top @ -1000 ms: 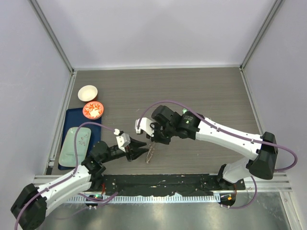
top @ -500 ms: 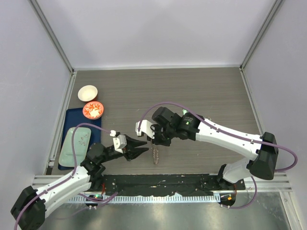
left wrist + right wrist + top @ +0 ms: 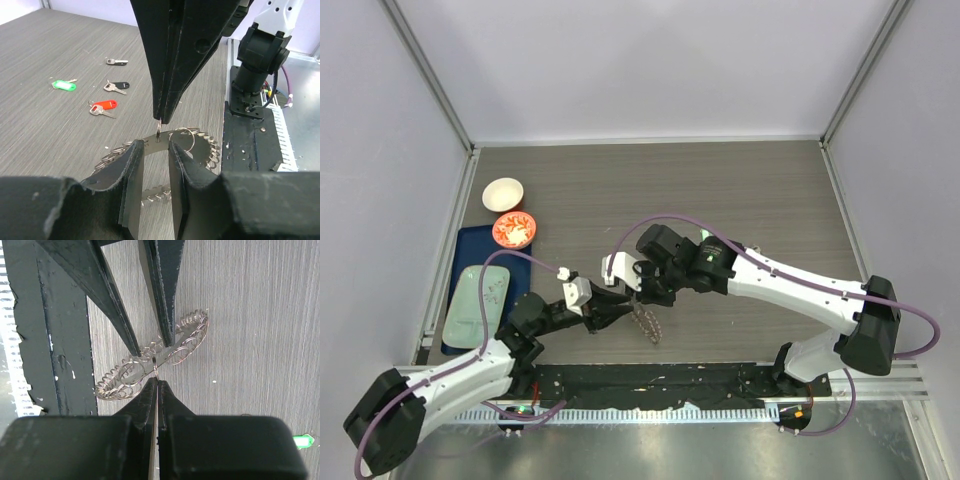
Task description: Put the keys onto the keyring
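Right tool (image 3: 162,114) pinches the keyring (image 3: 201,142); left tool (image 3: 152,150) straddles it, jaws apart. Keys (image 3: 102,107) lie right of the middle on the tabletop (image 3: 45,45), clear of both; bowls (image 3: 503,193) upper left overhead.

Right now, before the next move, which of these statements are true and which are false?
1. The right tool is shut on a small loop at the edge of the keyring. True.
2. The red key hangs on the keyring. False: it lies on the table, apart from the ring.
3. The left tool has its jaws apart, near the keyring. True.
4. The orange bowl stands at the right side of the table. False: it is at the left side, next to the white bowl.
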